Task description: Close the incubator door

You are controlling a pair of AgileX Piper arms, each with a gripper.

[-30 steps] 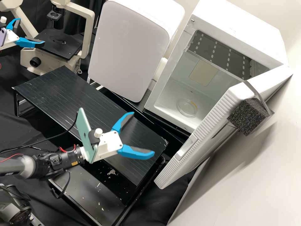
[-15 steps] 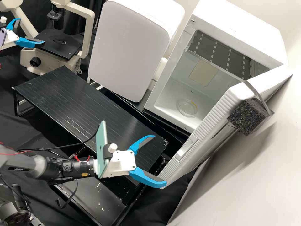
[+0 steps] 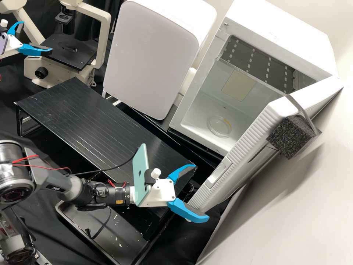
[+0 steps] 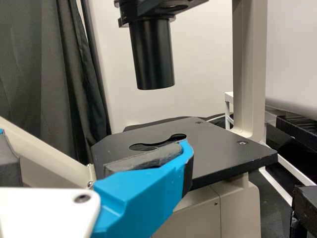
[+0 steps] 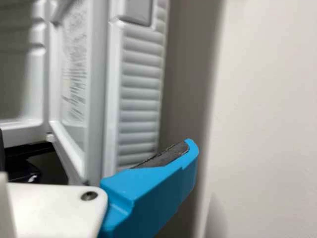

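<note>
In the high view my right gripper (image 3: 202,193) stands open at the lower free end of the incubator door (image 3: 235,162), one finger overlapping the door's bottom corner. The door is swung wide from the white incubator (image 3: 279,40), whose inside shows. The right wrist view has the door's ribbed edge (image 5: 139,89) just beyond one blue finger of the open right gripper (image 5: 94,148); whether they touch I cannot tell. At the high view's upper left, my left gripper (image 3: 36,38) is open beside the microscope; its finger (image 4: 143,198) lies before the microscope stage in the left wrist view.
A round clear dish (image 3: 219,126) lies inside the incubator. Black foam (image 3: 290,136) is strapped to the door's outer side. A long black raised shelf (image 3: 88,114) spans the middle, with a closed white appliance (image 3: 150,59) behind it. The microscope (image 3: 68,53) stands at upper left.
My right gripper has moved right and down in the high view, from over the black shelf to the door's lower end. The door and the left arm have kept still.
</note>
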